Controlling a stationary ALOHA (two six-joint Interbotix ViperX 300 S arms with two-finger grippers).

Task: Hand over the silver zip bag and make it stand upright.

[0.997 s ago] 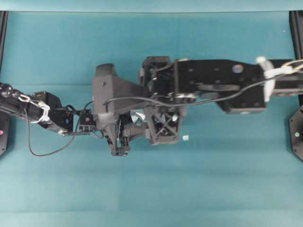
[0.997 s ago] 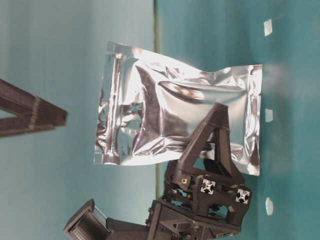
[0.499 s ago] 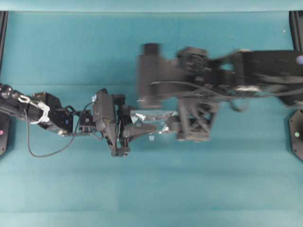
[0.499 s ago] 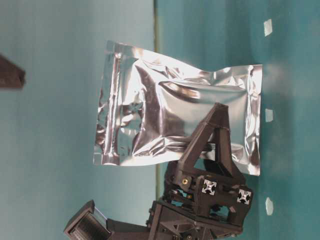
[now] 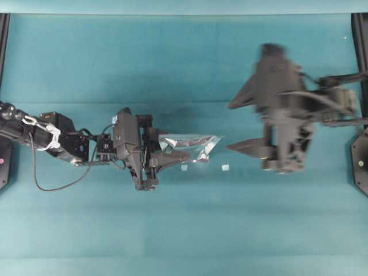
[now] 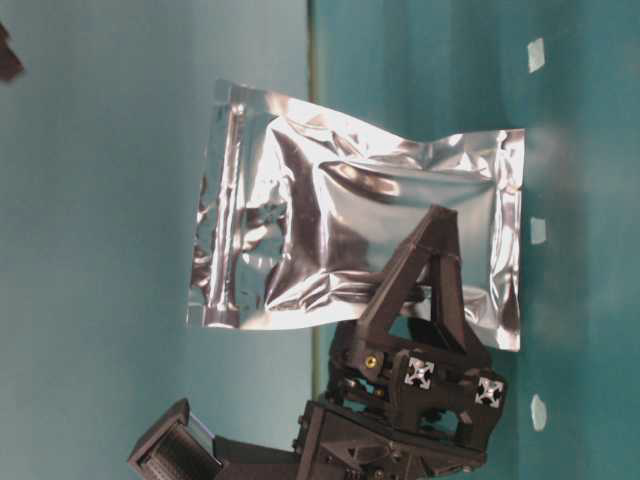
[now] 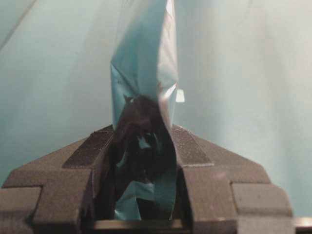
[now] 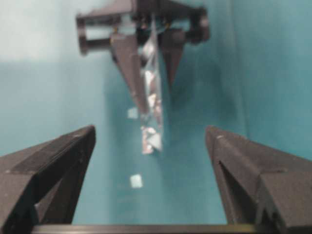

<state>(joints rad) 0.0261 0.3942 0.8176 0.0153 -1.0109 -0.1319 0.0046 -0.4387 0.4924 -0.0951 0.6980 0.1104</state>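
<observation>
The silver zip bag point(image 5: 192, 146) is held edge-on between the fingers of my left gripper point(image 5: 175, 155), which is shut on it. In the table-level view the crinkled bag point(image 6: 330, 230) spreads wide, with one black finger point(image 6: 425, 280) across its lower part and its zip strip at the end away from the table side. The left wrist view shows the bag point(image 7: 146, 87) pinched between the pads. My right gripper point(image 5: 228, 127) is open and blurred, a short way right of the bag, holding nothing. From the right wrist the bag point(image 8: 152, 97) hangs ahead of the wide-open gripper point(image 8: 150, 130).
Tiny pale bits point(image 5: 225, 167) point(image 5: 184, 168) lie on the teal table point(image 5: 184, 230) just below the bag. Black frame posts stand at the left point(image 5: 3, 34) and right point(image 5: 361, 34) edges. The left arm's cable point(image 5: 52, 184) loops over the table.
The right arm has pulled back to the right, away from the bag, with its jaws open. The left gripper and the bag have stayed in place.
</observation>
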